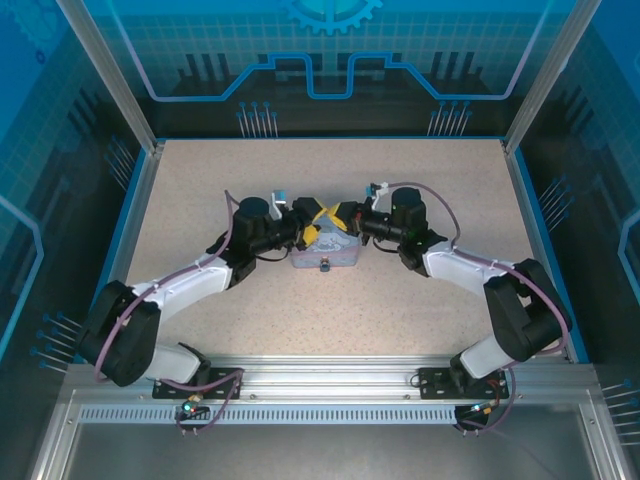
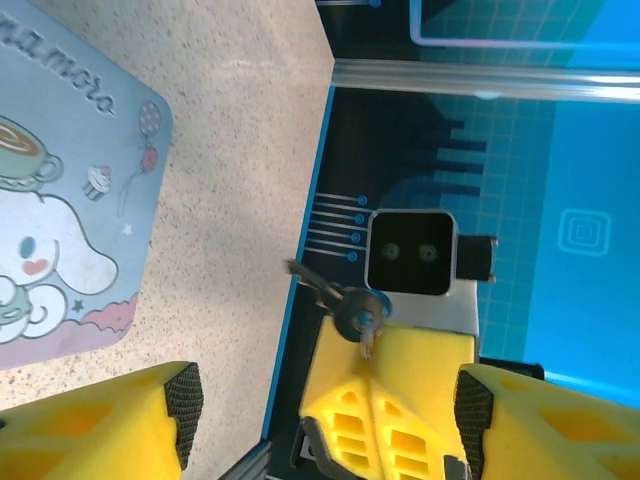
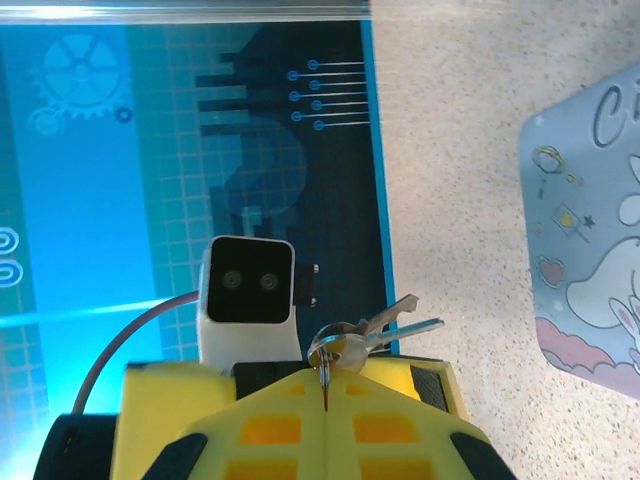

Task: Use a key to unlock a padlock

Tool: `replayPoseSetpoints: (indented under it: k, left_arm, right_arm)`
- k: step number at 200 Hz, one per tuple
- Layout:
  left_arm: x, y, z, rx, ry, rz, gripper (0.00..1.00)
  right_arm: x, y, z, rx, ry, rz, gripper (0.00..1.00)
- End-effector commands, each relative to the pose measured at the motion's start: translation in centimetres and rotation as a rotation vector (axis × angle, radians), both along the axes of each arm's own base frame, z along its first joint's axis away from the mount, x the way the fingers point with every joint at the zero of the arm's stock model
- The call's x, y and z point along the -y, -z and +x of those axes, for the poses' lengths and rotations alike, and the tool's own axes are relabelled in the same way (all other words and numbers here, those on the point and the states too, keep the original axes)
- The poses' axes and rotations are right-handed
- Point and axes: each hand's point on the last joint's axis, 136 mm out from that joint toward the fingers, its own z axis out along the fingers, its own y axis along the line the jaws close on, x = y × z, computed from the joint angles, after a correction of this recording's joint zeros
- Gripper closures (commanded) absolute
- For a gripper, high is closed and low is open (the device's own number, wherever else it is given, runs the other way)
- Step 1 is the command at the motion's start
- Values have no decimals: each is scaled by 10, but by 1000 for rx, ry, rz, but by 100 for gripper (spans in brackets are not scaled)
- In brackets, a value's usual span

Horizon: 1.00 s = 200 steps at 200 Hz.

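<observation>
Right claw (image 3: 325, 388) clamped on the ring of the key (image 3: 398, 324); left claw (image 2: 327, 405) spread apart, fingers cropped at frame bottom; padlock (image 1: 326, 266) a blurred speck, frame centre, against the tin (image 1: 345, 256).

Here's the tin (image 2: 70, 140): pale lavender, white cartoon character, pink clouds | worktop (image 2: 240, 150) round the tin: beige, finely dark-speckled | left pincer (image 2: 325, 400): bright yellow, black ribbed tips | right pincer (image 3: 325, 385): yellow again | key (image 3: 408, 329): silvery grey | enclosure wall (image 3: 100, 200) beyond the tin: blue, pale grid pattern
</observation>
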Motion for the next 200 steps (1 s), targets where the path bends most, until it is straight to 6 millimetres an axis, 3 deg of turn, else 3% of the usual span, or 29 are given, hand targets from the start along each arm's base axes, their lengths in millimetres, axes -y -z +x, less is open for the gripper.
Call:
replayPoseSetpoints:
  k: [1, 87, 153, 200]
  left_arm:
    - [-13, -3, 1, -20, -64, -17, 31]
    - [1, -18, 21, -35, -80, -169, 36]
    - [17, -28, 30, -32, -72, -251, 42]
    - [19, -39, 33, -11, -71, -292, 59]
  right_arm:
    - [1, -30, -8, 156, -47, 53, 100]
    - [-10, -36, -14, 184, -88, 63, 100]
    - [-16, -26, -14, 156, -91, 48, 100]
    - [-18, -14, -14, 132, -86, 39, 100]
